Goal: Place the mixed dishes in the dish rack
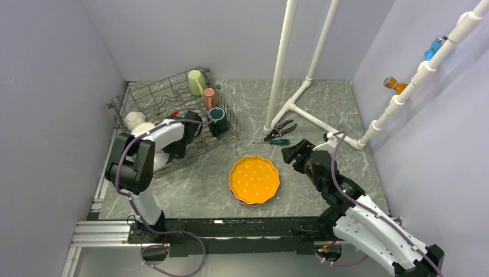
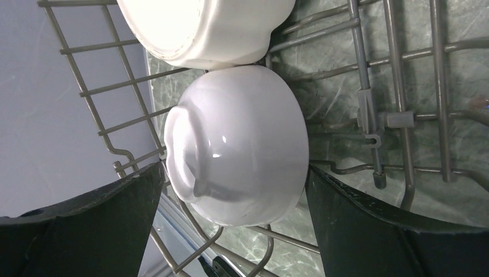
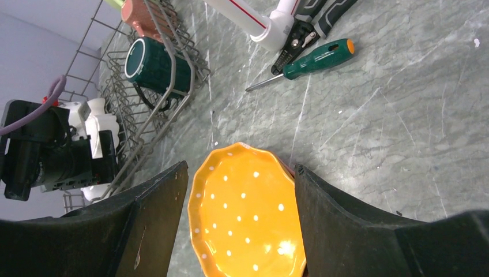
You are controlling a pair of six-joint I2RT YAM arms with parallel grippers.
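The dish rack (image 1: 151, 95) stands at the back left of the table. In it are a pale green mug (image 1: 196, 82), a pink mug (image 1: 210, 98) and a dark teal mug (image 1: 217, 121). My left gripper (image 2: 233, 170) is down inside the rack and open, one finger on each side of the plain white bowl (image 2: 239, 144). The bowl lies on its side on the wires. Just beyond it sits a cream scalloped bowl (image 2: 202, 29). Orange white-dotted plates (image 1: 254, 180) are stacked on the table. My right gripper (image 1: 294, 154) hovers open and empty to their right.
Black-handled pliers (image 1: 281, 128) and a green screwdriver (image 1: 279, 141) lie behind the plates. A white pipe frame (image 1: 300, 104) rises from the table at the back right. Walls close in on the left, back and right.
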